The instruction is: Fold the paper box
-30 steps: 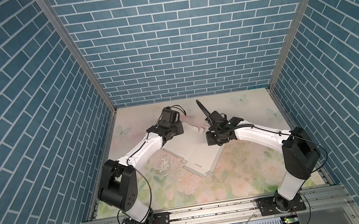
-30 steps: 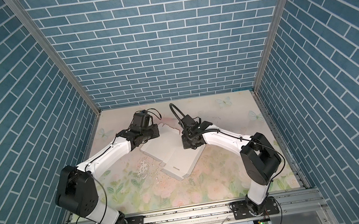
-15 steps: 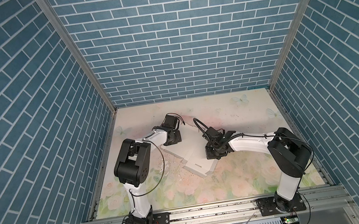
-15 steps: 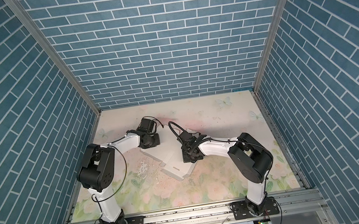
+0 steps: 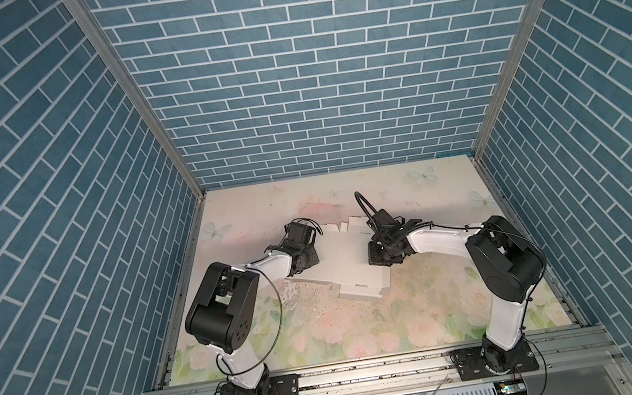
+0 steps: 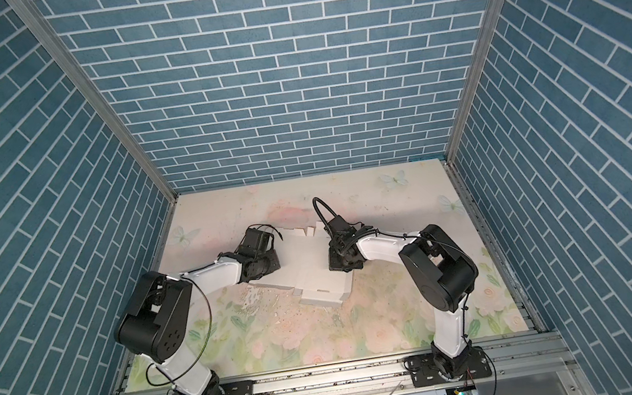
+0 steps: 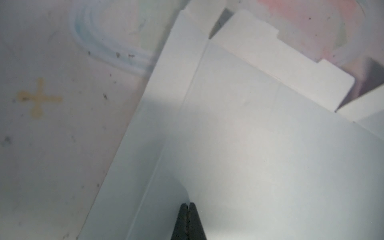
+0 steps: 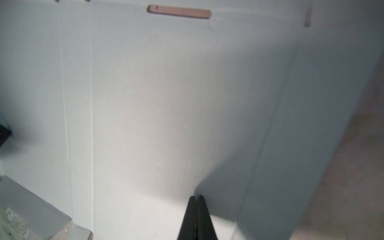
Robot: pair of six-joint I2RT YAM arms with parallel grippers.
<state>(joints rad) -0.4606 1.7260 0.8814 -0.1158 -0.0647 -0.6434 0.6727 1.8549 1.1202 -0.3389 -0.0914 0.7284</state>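
The paper box (image 5: pixel 342 264) lies largely unfolded on the table (image 5: pixel 427 317) between the arms, long axis running far-to-near, with the left gripper (image 7: pixel 188 206) and right gripper (image 8: pixel 196 199) both closed, empty, poised at opposite side creases.

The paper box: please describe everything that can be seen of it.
The paper box is a white sheet of thin, creased cardboard, cut with flaps, tabs and a narrow slot. It lies mostly flat and askew on the flowered table. The left tool and right tool, both shut, appear to press on its opposite sides.
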